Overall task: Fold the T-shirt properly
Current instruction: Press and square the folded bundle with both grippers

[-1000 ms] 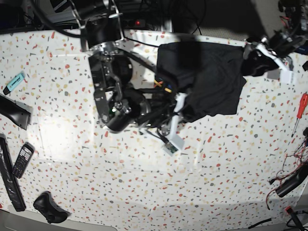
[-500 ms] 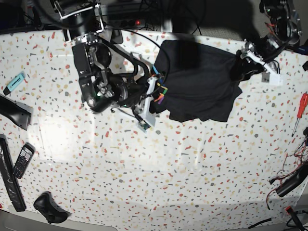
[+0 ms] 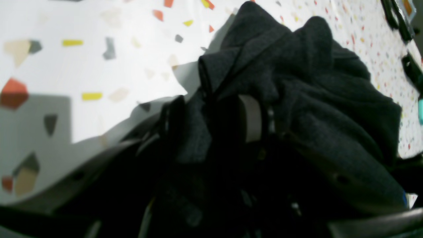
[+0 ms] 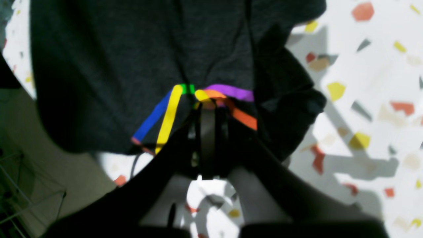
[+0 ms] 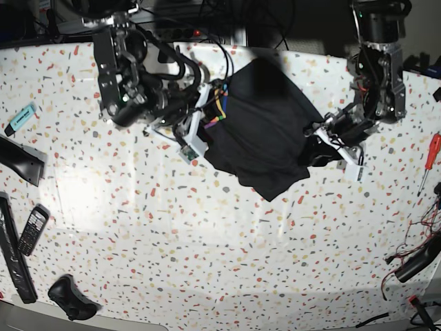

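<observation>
Fabric of the plain black soft cotton T-shirt (image 5: 265,141) we see bunched near the speckled white bench's (image 5: 227,262) far edge; right tool (image 4: 207,109) pinches its rainbow-striped edge, left tool (image 5: 318,153) grips the opposite side, jaws part open.

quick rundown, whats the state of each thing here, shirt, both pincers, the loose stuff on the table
T-shirt: bunched, stretched between both arms, lower edge drooping toward the table.
Right pincer: shut on the T-shirt at its rainbow print.
Left pincer: buried in bunched fabric, grip unclear.
Phone: flat, untouched.
Red screwdriver: flat, untouched.
Teal marker: flat, untouched.
</observation>
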Robot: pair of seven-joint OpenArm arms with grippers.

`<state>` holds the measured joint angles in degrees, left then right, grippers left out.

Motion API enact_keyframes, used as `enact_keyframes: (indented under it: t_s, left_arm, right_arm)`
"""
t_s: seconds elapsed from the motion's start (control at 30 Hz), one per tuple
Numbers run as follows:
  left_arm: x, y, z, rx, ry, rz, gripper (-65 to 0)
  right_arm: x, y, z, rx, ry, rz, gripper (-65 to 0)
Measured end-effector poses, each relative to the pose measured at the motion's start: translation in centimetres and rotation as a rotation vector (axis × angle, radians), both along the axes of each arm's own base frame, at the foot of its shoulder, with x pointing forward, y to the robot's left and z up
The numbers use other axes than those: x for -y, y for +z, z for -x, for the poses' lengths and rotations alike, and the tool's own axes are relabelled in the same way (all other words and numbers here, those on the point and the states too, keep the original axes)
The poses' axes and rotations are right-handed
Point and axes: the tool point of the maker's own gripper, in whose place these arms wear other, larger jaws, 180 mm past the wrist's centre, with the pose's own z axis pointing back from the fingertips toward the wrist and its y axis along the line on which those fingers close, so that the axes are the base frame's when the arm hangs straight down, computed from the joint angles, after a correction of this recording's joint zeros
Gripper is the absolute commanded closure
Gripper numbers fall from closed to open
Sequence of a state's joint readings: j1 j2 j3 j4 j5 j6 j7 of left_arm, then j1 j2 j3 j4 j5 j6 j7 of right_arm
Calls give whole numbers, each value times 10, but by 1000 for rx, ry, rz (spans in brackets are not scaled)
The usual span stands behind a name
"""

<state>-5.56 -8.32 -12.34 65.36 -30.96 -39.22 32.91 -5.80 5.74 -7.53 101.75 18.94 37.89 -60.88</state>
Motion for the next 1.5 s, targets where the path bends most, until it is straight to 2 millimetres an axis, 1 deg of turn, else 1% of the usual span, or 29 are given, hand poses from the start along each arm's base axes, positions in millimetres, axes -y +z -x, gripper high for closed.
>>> enact_keyframes:
  t_s: [0.1, 0.17, 0.23, 0.3, 0.37, 0.43, 0.47, 0.5, 0.6, 0.63, 0.67, 0.77, 0.83, 0.93, 1.0, 1.07, 1.23, 1.3, 1.4, 1.5]
  left_arm:
    - [-2, 10, -14, 14, -14, -23, -245]
    - [-8, 15, -15, 9, -21, -24, -245]
    - [-20, 25, -12, 16, -29, -27, -245]
    - [-35, 43, -13, 65, -19, -28, -245]
    - [-48, 61, -8, 113, -25, -44, -245]
    - [-56, 64, 2, 121, -34, -89, -245]
    - [-59, 61, 10, 104, -39, -107, -245]
    - [-63, 52, 20, 68, -24, -115, -245]
    - [-58, 18, 60, -42, -33, -110, -245]
    - [-55, 11, 70, -59, -30, -98, -245]
    - [-51, 10, 74, -51, -17, -75, -245]
    - [-43, 4, 74, -38, -10, -98, -245]
    - [-34, -1, 73, -40, -7, -99, -245]
    - [-17, -5, 63, -29, 12, -61, -245]
    - [-6, -5, 53, -25, 20, -31, -245]
    - [0, -4, 41, -22, 24, -7, -245]
    - [7, 3, 2, -3, 23, 1, -245]
    - [11, 4, -11, -3, 18, 12, -245]
    - [20, 2, -24, -16, -8, 23, -245]
    - [39, 1, -33, -19, -63, 26, -245]
  right_arm:
    - [-6, 8, 9, 34, -14, -43, 0]
    - [-9, 17, 9, 60, -29, -69, 0]
    - [-9, 26, 4, 88, -41, -78, 0]
    - [-9, 32, -2, 113, -52, -88, 0]
    - [-9, 34, -6, 119, -62, -87, 0]
    - [-7, 35, -8, 119, -76, -84, 0]
    - [-4, 33, -10, 124, -86, -62, 0]
    - [1, 31, -13, 128, -103, -36, 0]
    - [17, 25, -20, 149, -148, 56, 0]
    - [21, 24, -21, 153, -154, 76, 0]
    - [23, 23, -21, 156, -156, 89, 0]
    - [25, 22, -22, 157, -160, 101, 0]
    - [26, 21, -21, 148, -158, 109, 0]
    - [27, 18, -18, 128, -155, 125, 0]
    - [28, 17, -16, 120, -154, 132, 0]
    - [29, 17, -16, 119, -154, 132, 0]
    - [16, 20, -11, 91, -145, 54, 0]
    - [17, 20, -11, 91, -145, 56, 0]
    - [17, 20, -11, 91, -145, 56, 0]
    - [16, 20, -11, 91, -145, 55, 0]
